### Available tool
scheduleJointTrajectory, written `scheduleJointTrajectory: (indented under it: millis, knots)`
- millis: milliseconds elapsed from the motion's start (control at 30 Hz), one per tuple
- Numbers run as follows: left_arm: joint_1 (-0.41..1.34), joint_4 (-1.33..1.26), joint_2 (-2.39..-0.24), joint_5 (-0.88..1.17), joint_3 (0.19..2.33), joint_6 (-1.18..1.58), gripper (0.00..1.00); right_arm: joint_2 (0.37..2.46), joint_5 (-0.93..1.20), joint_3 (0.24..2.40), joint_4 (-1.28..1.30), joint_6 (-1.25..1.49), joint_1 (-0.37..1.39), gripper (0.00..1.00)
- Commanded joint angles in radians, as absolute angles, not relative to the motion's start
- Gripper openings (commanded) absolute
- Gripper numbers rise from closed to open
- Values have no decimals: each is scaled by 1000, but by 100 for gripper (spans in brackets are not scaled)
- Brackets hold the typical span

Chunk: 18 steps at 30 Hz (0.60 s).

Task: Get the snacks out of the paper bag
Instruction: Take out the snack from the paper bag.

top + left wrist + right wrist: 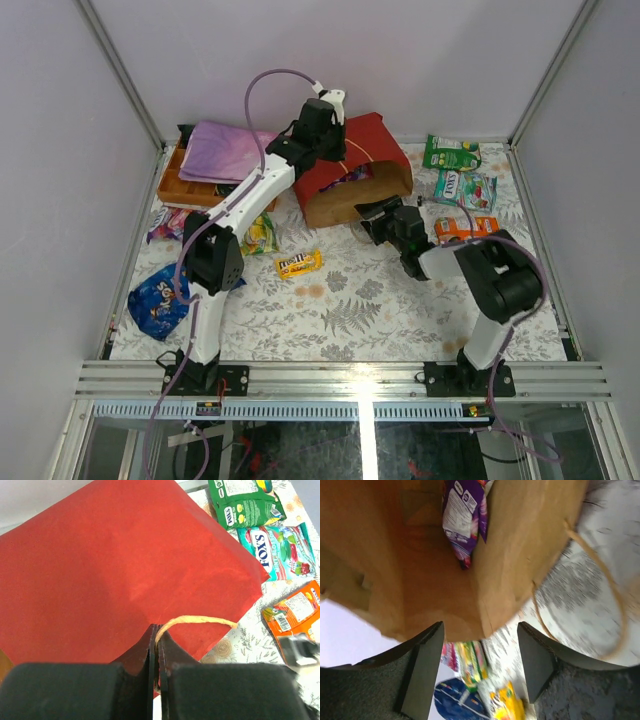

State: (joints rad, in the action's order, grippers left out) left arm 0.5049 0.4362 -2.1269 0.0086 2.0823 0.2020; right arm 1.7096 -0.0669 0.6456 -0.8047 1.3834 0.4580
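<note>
The red paper bag (372, 140) lies on its side at the back middle, its brown mouth facing the front. My left gripper (325, 125) is above it, shut on the bag's cord handle (197, 620), with the cord pinched between the fingers. My right gripper (385, 222) is open just in front of the mouth, with nothing between its fingers (425, 665). One purple snack packet (462, 515) lies deep inside the bag (415, 580). Out on the table are green packets (452, 152) (465, 188), an orange one (465, 228), a yellow one (299, 264) and the blue Doritos bag (160, 300).
An orange wooden tray (178, 185) with a folded pink-purple cloth (225, 152) stands at the back left. A green-yellow packet (260, 235) and a pink one (168, 222) lie near the left arm. Enclosure walls border the flowered table on three sides.
</note>
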Motion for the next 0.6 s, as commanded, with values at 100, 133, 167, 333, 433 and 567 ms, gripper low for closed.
scheduleJointTrajectory:
  millis: [100, 133, 167, 333, 433, 567]
  knots:
    - [482, 449, -2115, 68, 2102, 229, 0, 2018, -3, 939, -1063, 1576, 466, 61]
    - [481, 449, -2116, 76, 2101, 229, 0, 2051, -11, 974, -1052, 1584, 466, 60]
    - [482, 449, -2116, 80, 2100, 230, 0, 2079, -21, 1007, -1040, 1589, 466, 60]
    - [480, 460, -2111, 31, 2101, 210, 0, 2234, -14, 1179, -981, 1639, 467, 56]
    - [476, 466, -2099, 21, 2095, 197, 0, 2303, -18, 1227, -994, 1689, 467, 56]
    - [476, 466, -2094, 36, 2085, 198, 0, 2347, -27, 1302, -934, 1656, 467, 56]
